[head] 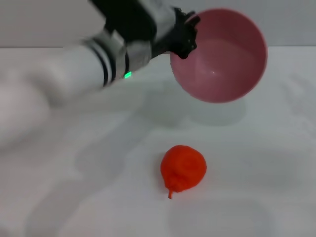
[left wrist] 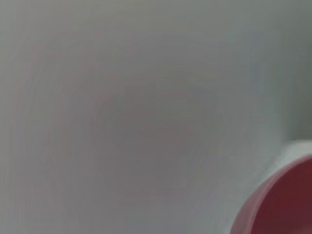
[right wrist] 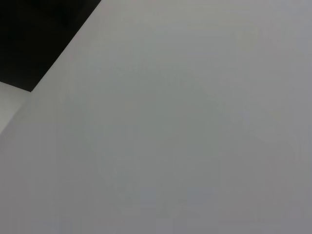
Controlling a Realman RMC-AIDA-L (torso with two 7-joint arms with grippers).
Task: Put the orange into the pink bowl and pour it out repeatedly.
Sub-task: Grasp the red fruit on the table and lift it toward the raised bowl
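The orange (head: 183, 169) lies on the white table near the middle front, its stem nub pointing toward me. My left gripper (head: 185, 35) is shut on the upper-left rim of the pink bowl (head: 222, 57) and holds it in the air above the table at the back, tipped on its side with the empty inside facing me. A piece of the bowl's rim shows in the left wrist view (left wrist: 280, 202). The right gripper is out of view.
The white table (head: 256, 163) spreads all around the orange. The bowl's shadow falls on the table below it. The right wrist view shows only a bare pale surface and a dark corner.
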